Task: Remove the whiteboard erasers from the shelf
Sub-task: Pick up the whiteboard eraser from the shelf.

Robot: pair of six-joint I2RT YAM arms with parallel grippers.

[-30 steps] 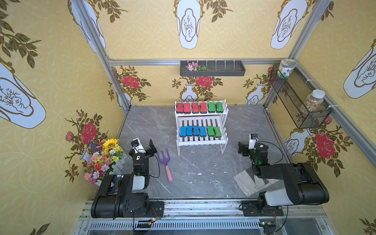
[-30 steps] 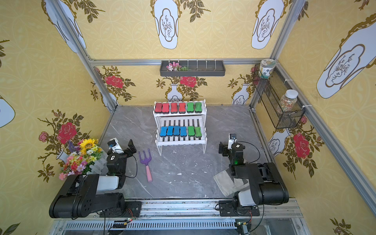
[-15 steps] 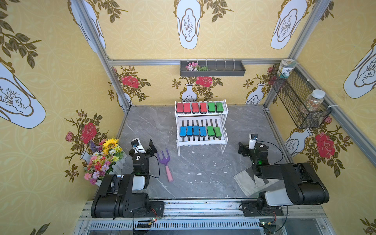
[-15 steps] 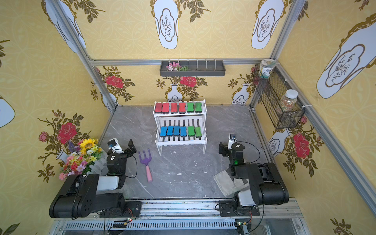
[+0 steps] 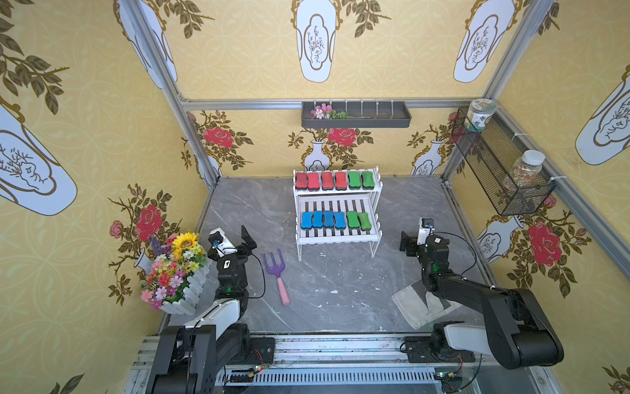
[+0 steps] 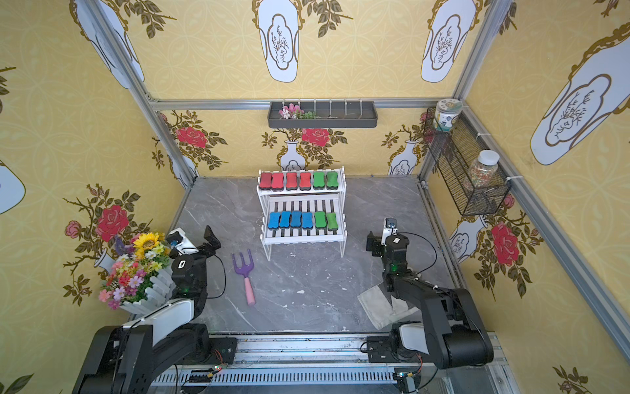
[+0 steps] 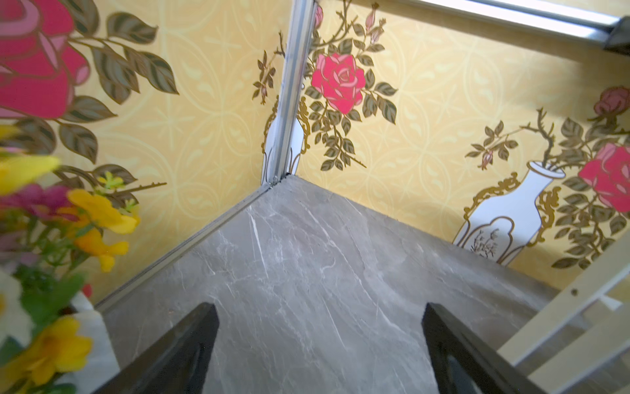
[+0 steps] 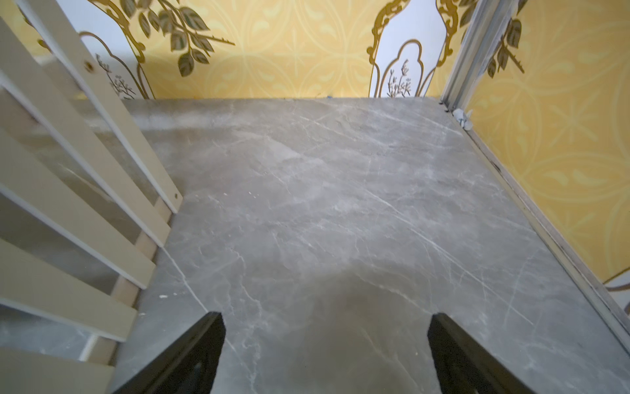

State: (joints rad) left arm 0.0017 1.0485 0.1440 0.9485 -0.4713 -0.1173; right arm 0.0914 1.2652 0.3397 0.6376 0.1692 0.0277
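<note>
The white two-tier shelf stands at the middle back of the grey floor. Its upper tier holds a row of whiteboard erasers, several red and two green. On the lower tier lie several blue and two green. My left gripper hovers open and empty to the shelf's front left. To the shelf's front right my right gripper is also open and empty. Each wrist view shows only bare floor between the fingers, with shelf slats at the edge.
A purple garden fork lies beside the left arm. A flower planter stands against the left wall. A pale work glove lies under the right arm. A dark wall tray and a wire basket with jars hang high.
</note>
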